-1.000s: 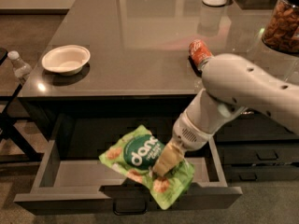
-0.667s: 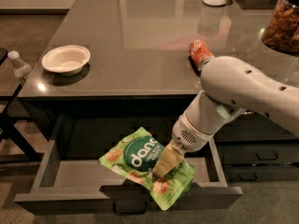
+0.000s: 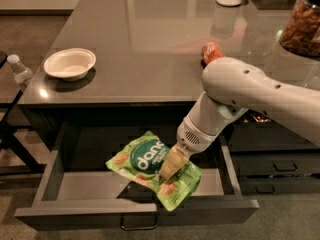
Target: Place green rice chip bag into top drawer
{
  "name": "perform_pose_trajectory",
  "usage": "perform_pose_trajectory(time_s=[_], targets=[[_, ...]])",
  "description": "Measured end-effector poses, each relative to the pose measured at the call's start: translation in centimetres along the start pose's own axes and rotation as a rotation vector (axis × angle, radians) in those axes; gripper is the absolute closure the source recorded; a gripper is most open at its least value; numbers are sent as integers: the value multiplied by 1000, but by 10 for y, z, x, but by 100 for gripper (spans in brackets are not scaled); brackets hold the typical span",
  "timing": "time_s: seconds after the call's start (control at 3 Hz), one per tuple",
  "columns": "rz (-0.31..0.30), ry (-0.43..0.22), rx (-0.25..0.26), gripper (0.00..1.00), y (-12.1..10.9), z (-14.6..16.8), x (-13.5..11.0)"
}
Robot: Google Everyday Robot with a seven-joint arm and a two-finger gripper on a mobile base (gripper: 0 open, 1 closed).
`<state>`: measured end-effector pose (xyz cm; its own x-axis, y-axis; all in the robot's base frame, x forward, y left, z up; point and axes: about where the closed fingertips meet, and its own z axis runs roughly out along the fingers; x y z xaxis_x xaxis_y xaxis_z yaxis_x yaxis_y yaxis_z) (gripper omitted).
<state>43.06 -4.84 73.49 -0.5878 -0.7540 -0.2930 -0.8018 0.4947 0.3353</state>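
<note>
Green rice chip bag (image 3: 144, 158) hangs tilted over the open top drawer (image 3: 75, 215), right of the drawer's middle. The gripper (image 3: 168, 172) is right on it, fingers pinched onto the pouch. A red soda can (image 3: 211, 52) lies on the counter above the drawer.

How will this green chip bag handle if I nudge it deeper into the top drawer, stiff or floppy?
Probably floppy: the green rice chip bag looks crinkled and uneven around the gripper, which pinches it above the top drawer. Likely light, since one pinch carries it. A push would probably crumple it rather than slide it.
</note>
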Motion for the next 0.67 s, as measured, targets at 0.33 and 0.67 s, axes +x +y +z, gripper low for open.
perform_pose_trajectory(time_s=[0.33,0.67], targets=[[30,6,26,100,-31,24,-13],[30,6,26,100,-31,24,-13]])
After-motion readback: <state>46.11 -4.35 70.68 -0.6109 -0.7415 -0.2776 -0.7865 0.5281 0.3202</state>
